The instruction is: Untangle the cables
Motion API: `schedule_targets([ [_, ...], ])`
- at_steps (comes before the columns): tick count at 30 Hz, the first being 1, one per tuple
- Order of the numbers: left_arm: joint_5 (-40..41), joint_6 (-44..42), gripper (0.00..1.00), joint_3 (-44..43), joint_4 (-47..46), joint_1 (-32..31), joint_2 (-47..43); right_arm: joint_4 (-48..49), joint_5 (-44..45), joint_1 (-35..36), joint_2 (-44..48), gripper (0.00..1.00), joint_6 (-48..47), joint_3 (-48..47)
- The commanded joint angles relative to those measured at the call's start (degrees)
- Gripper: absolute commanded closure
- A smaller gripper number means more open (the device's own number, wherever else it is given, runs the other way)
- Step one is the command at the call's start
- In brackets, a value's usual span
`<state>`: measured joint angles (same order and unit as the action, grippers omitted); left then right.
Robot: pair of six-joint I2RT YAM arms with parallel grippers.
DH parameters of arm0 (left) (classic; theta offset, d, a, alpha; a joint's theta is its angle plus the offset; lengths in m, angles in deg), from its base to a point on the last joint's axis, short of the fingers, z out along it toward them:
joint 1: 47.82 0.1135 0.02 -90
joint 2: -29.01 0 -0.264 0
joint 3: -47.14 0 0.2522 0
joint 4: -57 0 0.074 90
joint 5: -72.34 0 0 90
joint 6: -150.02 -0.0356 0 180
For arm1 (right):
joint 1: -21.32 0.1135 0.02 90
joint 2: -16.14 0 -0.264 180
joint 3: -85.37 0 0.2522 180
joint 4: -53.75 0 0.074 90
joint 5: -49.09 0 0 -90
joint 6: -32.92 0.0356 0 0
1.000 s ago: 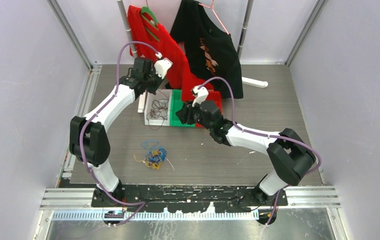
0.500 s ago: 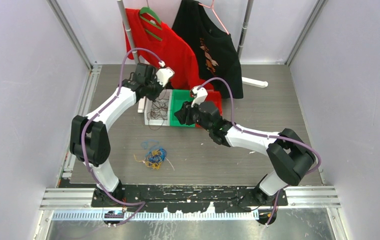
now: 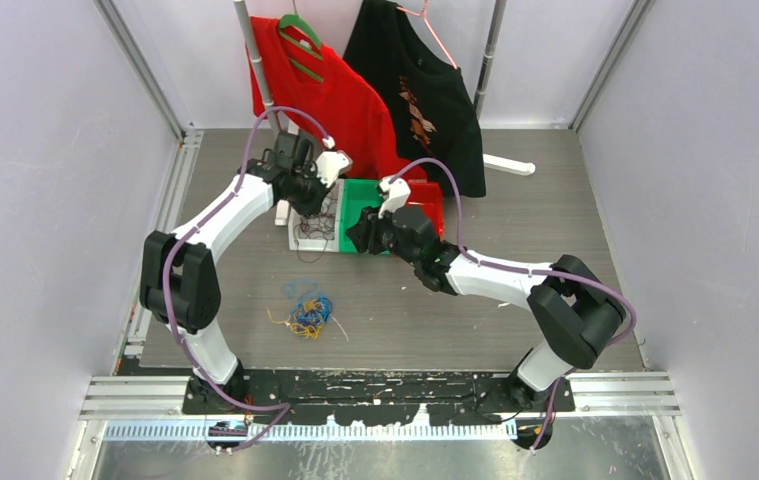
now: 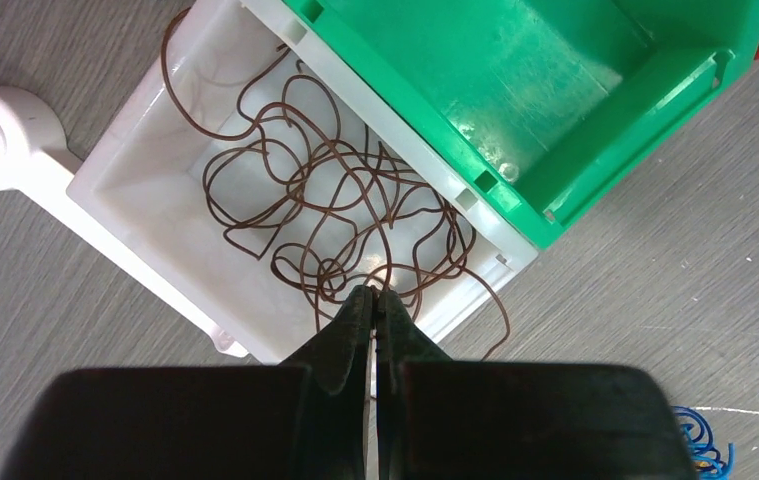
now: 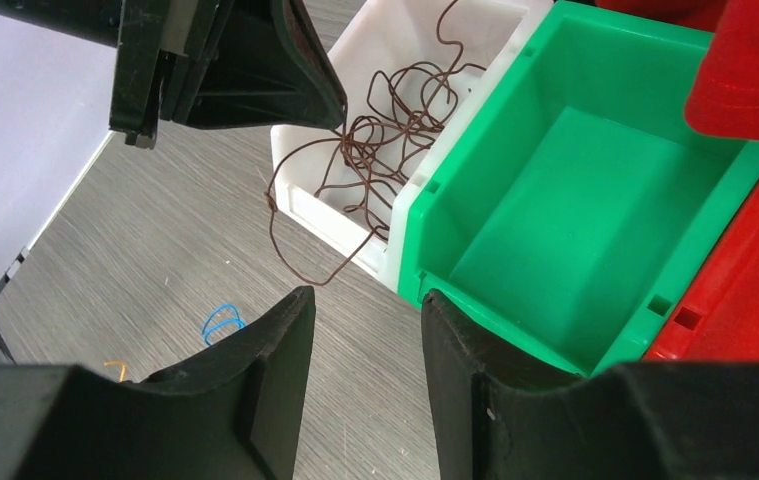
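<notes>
A clump of blue, yellow and orange cables lies on the table near the left arm's base. One brown cable is coiled loosely in a white bin, with a loop hanging over its near wall. My left gripper hangs over that bin, shut, with a strand of the brown cable at its tips. My right gripper is open and empty above the near part of the green bin. A small blue loop lies on the table near it.
White bin, green bin and red bin stand side by side at mid-table. A red shirt and a black shirt hang on a rack behind, and its white foot lies beside the white bin.
The left arm has moved down and toward the near side, bringing its shut gripper over the white bin. The right gripper has crept slightly left. The clump on the table has not moved.
</notes>
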<state>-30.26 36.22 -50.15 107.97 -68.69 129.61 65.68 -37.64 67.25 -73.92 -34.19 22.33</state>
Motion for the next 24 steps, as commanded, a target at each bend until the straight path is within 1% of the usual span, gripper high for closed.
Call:
schedule_targets([
  [1, 1.3, -2.5, 1.00, -2.0, 1.2, -0.6, -0.1, 3.3, 1.9, 0.3, 0.7, 0.51, 0.3, -0.3],
  [4, 3.4, -3.1, 1.00, -4.8, 2.9, -0.6, 3.4, 3.2, 2.6, 0.3, 1.0, 0.51, 0.0, -0.1],
  [7, 3.3, -3.0, 1.00, -7.7, 9.5, -0.3, 5.4, 2.9, 3.2, 0.3, 1.6, 0.51, -0.5, 0.3],
  [8, 2.0, -3.0, 1.00, -6.6, 9.6, 0.2, 4.2, 2.9, 3.1, 0.3, 1.9, 0.51, -0.6, 0.6],
  [12, -1.0, -2.1, 1.00, 0.3, 5.2, 1.0, -3.6, 3.1, 2.5, 0.2, 1.7, 0.51, -1.2, 0.9],
  [15, -3.4, -0.2, 1.00, 0.0, 7.1, 0.9, -6.8, 4.0, 2.8, 0.2, 1.4, 0.51, -0.5, 1.5],
  [18, -3.9, 0.9, 1.00, 0.2, 8.0, 0.6, -8.5, 4.4, 2.5, 0.3, 1.4, 0.51, 0.4, 1.9],
  [24, -5.0, 1.6, 1.00, 0.5, 11.5, 0.1, -9.0, 4.0, 3.7, 0.4, 3.1, 0.50, 0.2, 2.7],
])
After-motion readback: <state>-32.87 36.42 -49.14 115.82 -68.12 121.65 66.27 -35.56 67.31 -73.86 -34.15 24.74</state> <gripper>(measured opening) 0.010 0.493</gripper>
